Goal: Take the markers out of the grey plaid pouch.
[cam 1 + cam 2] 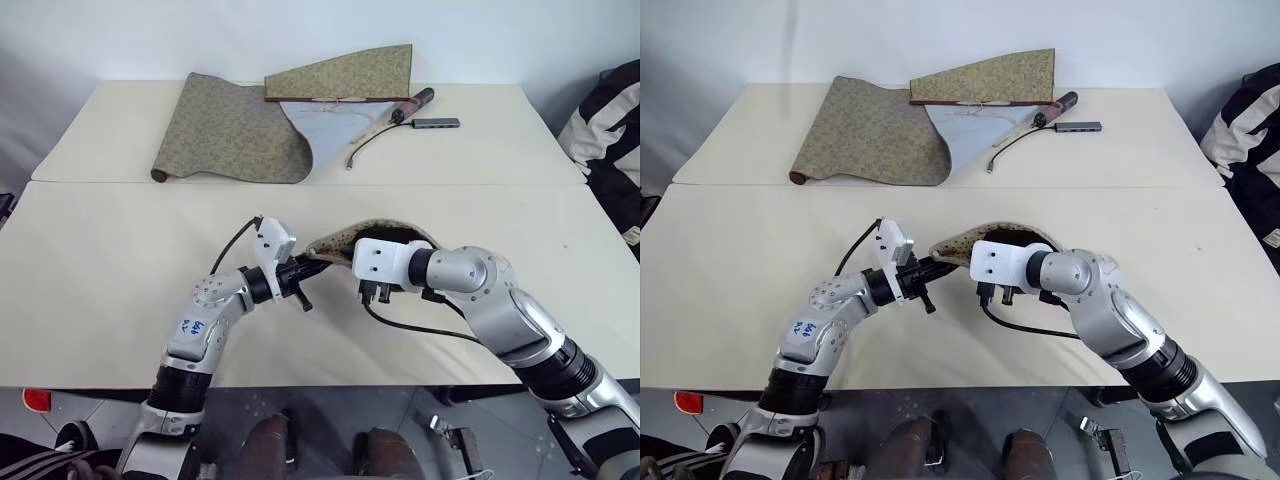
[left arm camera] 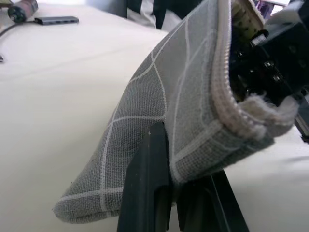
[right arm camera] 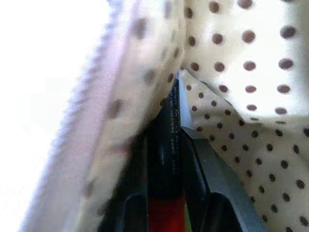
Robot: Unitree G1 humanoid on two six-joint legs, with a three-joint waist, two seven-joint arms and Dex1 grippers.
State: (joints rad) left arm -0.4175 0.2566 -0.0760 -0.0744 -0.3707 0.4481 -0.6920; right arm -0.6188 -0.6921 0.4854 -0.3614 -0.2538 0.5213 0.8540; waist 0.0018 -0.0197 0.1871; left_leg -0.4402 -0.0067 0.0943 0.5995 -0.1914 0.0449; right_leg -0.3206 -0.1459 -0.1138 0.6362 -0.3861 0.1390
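The grey plaid pouch (image 2: 159,87) is held up off the near table with its zipped mouth gaping and its speckled lining (image 1: 345,241) showing. My left gripper (image 2: 182,166) is shut on the pouch's end, pinching the fabric. My right gripper (image 3: 165,159) reaches into the mouth from the other side. Inside, against the dotted lining, its two fingers (image 3: 203,174) are shut on a marker (image 3: 169,121), a slim black stick with a red section low down. From the head views the right fingertips are hidden inside the pouch behind the white wrist housing (image 1: 380,260).
On the far table lie an olive-green patterned cloth scroll (image 1: 235,130), a dark maroon cylinder with a cable (image 1: 415,103) and a small grey hub (image 1: 437,123). Black-and-white striped fabric (image 1: 610,120) is at the right edge. A seam (image 1: 120,183) divides the two tables.
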